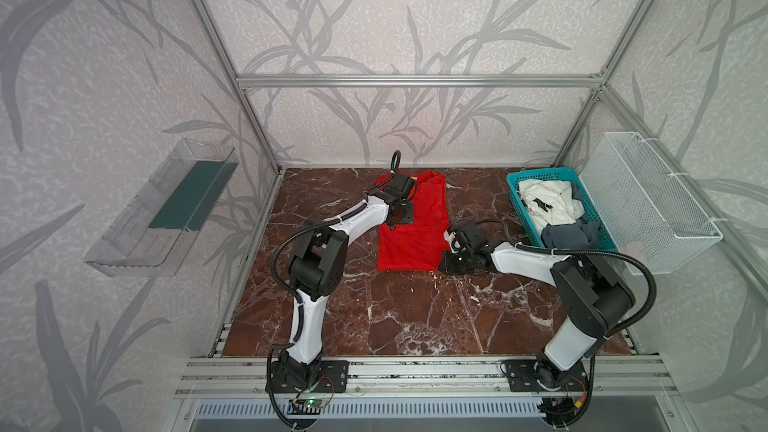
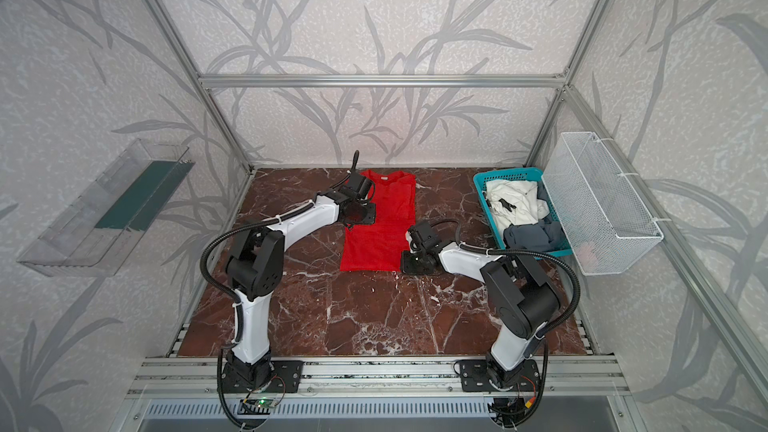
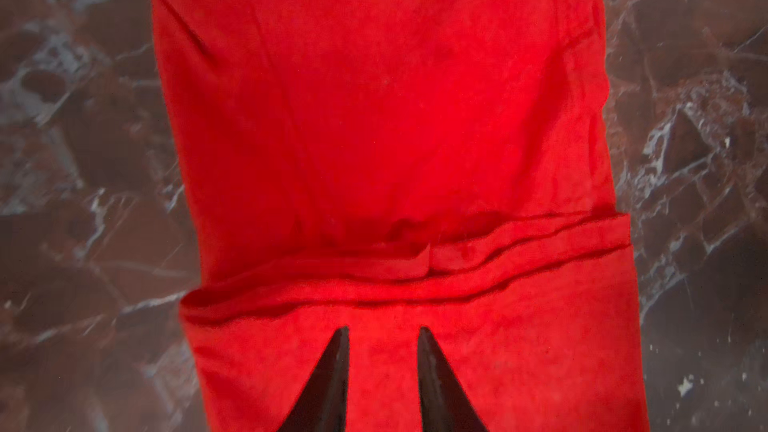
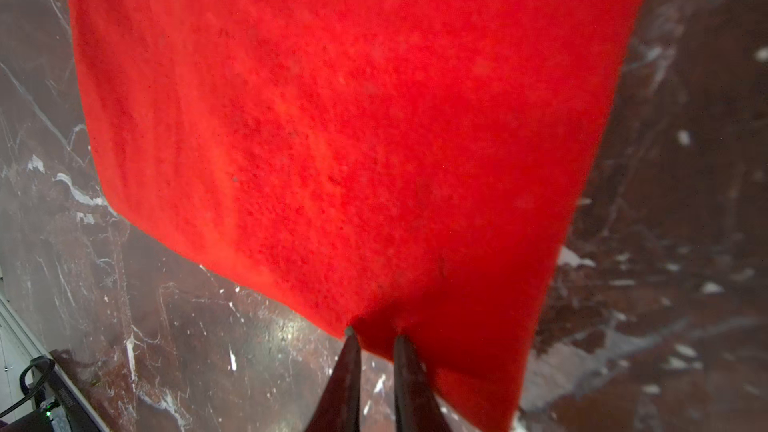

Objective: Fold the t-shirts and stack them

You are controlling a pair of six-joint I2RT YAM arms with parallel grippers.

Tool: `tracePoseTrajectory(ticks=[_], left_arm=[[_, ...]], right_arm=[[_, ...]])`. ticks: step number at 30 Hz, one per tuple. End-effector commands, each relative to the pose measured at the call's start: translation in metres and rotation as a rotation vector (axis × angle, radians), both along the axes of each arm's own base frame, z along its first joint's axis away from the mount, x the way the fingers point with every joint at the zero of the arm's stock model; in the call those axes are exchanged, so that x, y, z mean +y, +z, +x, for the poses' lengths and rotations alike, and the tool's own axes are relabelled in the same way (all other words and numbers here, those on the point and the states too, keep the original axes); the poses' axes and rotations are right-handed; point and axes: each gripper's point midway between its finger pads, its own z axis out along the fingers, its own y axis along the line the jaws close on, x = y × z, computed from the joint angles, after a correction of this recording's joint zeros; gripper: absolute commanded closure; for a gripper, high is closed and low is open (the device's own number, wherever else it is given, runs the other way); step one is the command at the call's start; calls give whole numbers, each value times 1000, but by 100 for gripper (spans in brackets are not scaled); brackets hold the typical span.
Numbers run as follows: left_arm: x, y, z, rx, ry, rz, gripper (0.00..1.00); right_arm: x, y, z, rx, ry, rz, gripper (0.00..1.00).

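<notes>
pinching red tee (image 4: 353,118) edge with right end effector (image 4: 374,333), left end effector (image 3: 383,329) slightly parted over it

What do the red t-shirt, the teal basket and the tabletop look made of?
Red t-shirt: soft matte cloth, creased and folded. Teal basket: likely moulded plastic, lattice walls. Tabletop: glossy reddish-brown marble look, white veins; stone or printed, can't tell.

Creased red tee (image 3: 382,118) on marble table (image 3: 83,160), gripper (image 3: 380,328) above it, 2 fingers apart.
</notes>
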Motion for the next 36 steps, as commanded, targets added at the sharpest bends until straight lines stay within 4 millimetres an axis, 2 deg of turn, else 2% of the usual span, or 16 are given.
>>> tracePoseTrajectory(ticks=[1,4,7,12,17,22,26,31,34,36], left_arm=[[23,3,-9,-2,26,-16,71],[34,-6,-7,6,45,-61,71],[40,-11,4,12,58,-108,72],[44,-20,22,34,75,-139,73],[46,-35,35,61,100,-149,73],[51,-54,42,92,136,-132,73],[66,-66,40,112,190,-77,73],[76,-80,32,142,213,-77,73],[77,-75,31,126,201,-88,73],[76,-64,30,99,185,-101,74]], right_arm=[[-1,24,5,-38,4,-10,81],[5,37,17,-65,27,-20,81],[14,51,36,-107,47,-32,80],[23,48,79,-131,40,-40,80],[29,33,125,-138,13,2,80],[13,5,161,-124,-52,13,80],[-4,-16,162,-78,-83,-7,80],[-19,-34,148,-32,-101,-33,81],[-20,-31,144,-41,-98,-24,81],[-18,-23,143,-58,-95,-8,81]])
